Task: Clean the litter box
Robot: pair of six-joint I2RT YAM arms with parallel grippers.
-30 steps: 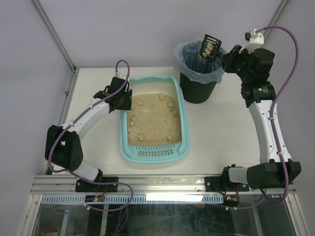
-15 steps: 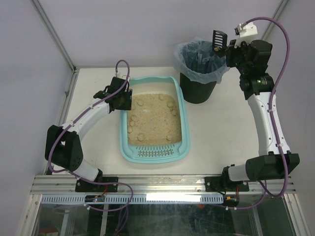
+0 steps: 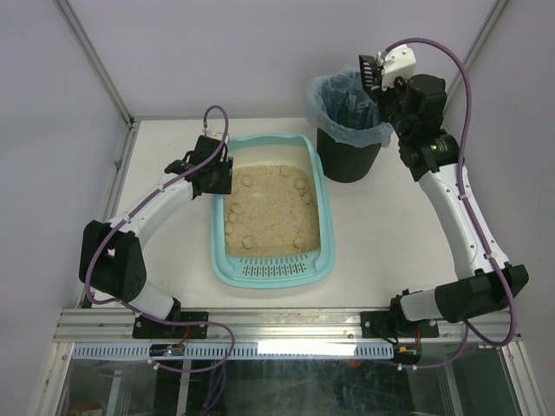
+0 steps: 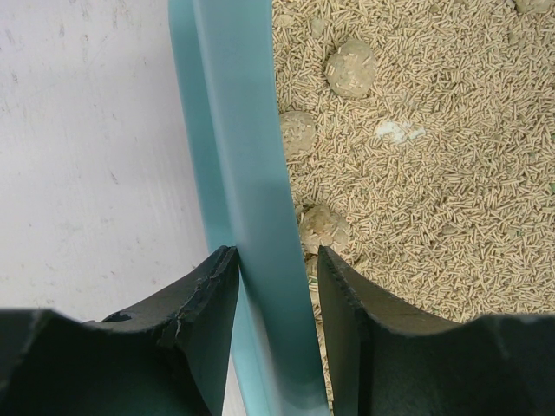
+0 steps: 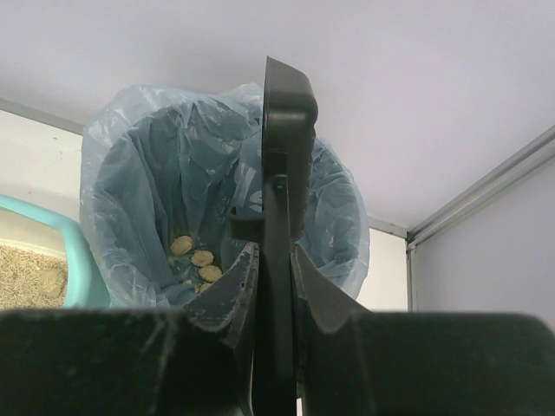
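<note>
Teal litter box (image 4: 238, 130) rim gripped by left gripper (image 4: 276, 260), right gripper (image 5: 274, 260) clamping black scoop (image 5: 286, 121)

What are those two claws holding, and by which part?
The left gripper pinches the litter box by its left rim; the right gripper holds the black scoop by its handle.

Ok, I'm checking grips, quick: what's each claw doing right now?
Left claw: closed on the rim of the light teal plastic litter box.
Right claw: closed on the small black slotted scoop.
</note>
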